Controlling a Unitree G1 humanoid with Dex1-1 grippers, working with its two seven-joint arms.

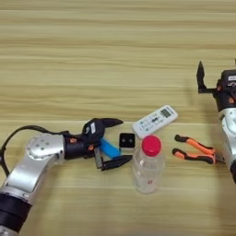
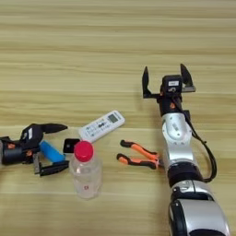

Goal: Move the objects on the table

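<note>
Left claw (image 1: 115, 142): lying low on the bench (image 1: 92, 55), fingers spread around the blue bar (image 1: 109, 148). Right claw (image 2: 167, 81): hovering spread, empty. Black cube (image 1: 126, 140), remote (image 1: 155, 121), bottle (image 1: 148, 166), pliers (image 1: 196, 150) sitting nearby.

A light wooden table (image 1: 115, 55) fills the whole view, its plank grain running from 9 to 3 o'clock. Soft, even light falls on it, leaving faint shadows.
</note>
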